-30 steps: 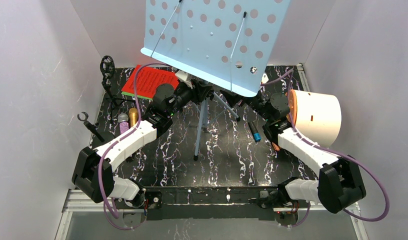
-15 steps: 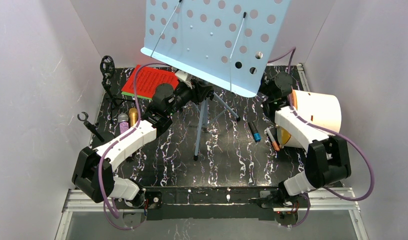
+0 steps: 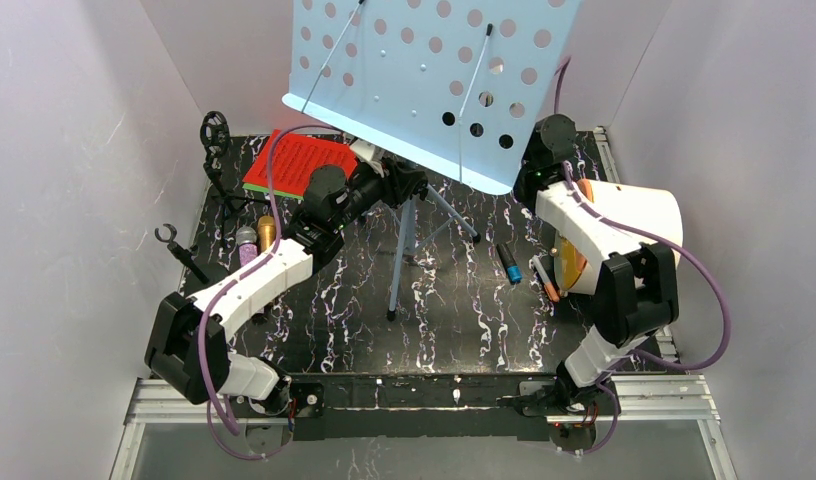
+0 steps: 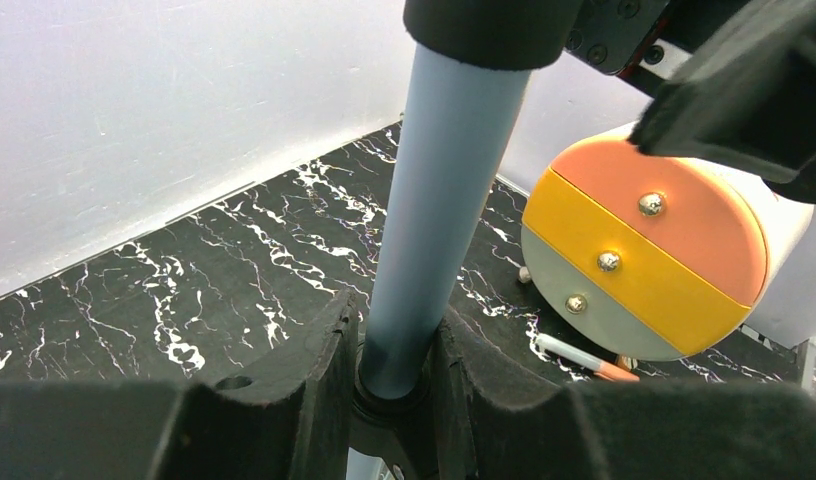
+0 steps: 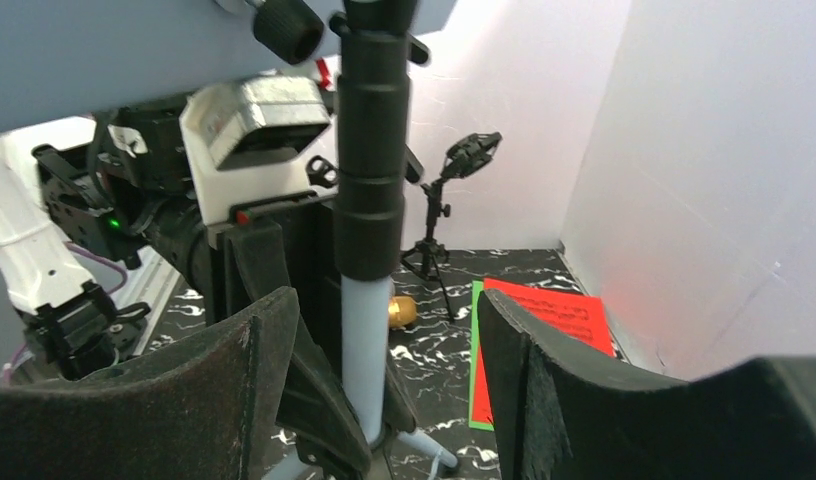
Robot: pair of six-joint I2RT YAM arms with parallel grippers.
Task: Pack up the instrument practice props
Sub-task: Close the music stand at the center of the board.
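Left pincer (image 4: 396, 360) clamped on pale blue music rack post (image 4: 434, 200), right pincer (image 5: 382, 370) spread wide short of the same post

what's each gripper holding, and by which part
The left gripper clamps the blue pole of the rack; the right gripper, open just short of that pole, holds nothing.

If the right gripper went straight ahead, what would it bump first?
Probably the music rack's pole, right ahead of the open right gripper; how far is hard to tell.
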